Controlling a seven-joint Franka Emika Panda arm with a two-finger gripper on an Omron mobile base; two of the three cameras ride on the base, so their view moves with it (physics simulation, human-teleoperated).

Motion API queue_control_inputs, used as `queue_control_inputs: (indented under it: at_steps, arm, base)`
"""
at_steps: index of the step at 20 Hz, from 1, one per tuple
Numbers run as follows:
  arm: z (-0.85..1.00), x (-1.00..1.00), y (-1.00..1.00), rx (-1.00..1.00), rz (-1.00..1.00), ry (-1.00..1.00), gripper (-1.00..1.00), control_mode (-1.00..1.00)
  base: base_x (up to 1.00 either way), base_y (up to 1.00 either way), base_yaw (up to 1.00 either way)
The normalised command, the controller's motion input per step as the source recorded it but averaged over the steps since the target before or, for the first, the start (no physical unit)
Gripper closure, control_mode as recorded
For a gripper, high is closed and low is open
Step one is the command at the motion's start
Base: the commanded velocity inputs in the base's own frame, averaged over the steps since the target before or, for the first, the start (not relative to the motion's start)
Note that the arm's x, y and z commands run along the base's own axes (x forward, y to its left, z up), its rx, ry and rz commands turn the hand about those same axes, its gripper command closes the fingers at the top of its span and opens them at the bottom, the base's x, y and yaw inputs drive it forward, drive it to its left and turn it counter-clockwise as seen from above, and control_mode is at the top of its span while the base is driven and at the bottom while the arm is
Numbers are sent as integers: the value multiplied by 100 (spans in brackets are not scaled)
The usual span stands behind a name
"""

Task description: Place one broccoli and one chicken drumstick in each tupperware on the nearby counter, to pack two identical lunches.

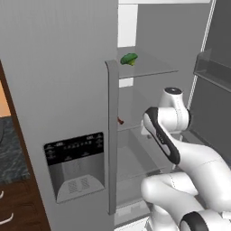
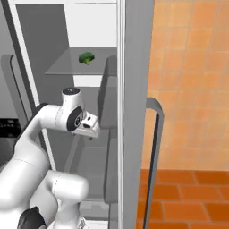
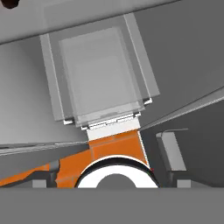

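Observation:
A small green broccoli point(image 1: 129, 58) point(image 2: 86, 57) lies on the upper glass shelf point(image 1: 151, 68) of the open fridge. On the shelf below, a reddish-brown end of a chicken drumstick point(image 1: 120, 120) peeks out from behind the left door's edge. A dark brown bit point(image 3: 8, 3) shows in the top left corner of the hand view. My gripper point(image 2: 92, 129) is inside the fridge below the broccoli's shelf, pointing down, open and holding nothing. The hand view looks down on a clear drawer point(image 3: 98, 74). A strip of the counter point(image 1: 8, 155) shows at far left. The tupperware is out of view.
The shut left fridge door with its dispenser panel point(image 1: 74, 164) stands close on the left. The right door point(image 2: 134, 112) with its long handle point(image 2: 154, 156) stands edge-on. Door bins point(image 1: 212, 67) hang at the right. Orange floor tiles point(image 2: 188, 201) lie beyond.

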Motion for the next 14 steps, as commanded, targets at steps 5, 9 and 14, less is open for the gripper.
queue_control_inputs:
  at_steps: [5, 9, 14]
  arm:
    - [45, 44, 24, -2, 7, -6, -100, -100]
    - [65, 86, -2, 0, 33, -26, -100, -100]
    - [-3, 96, 8, 1, 49, -26, -100, -100]
  base:
    - [15, -8, 8]
    - [0, 0, 0]
    - [0, 0, 0]
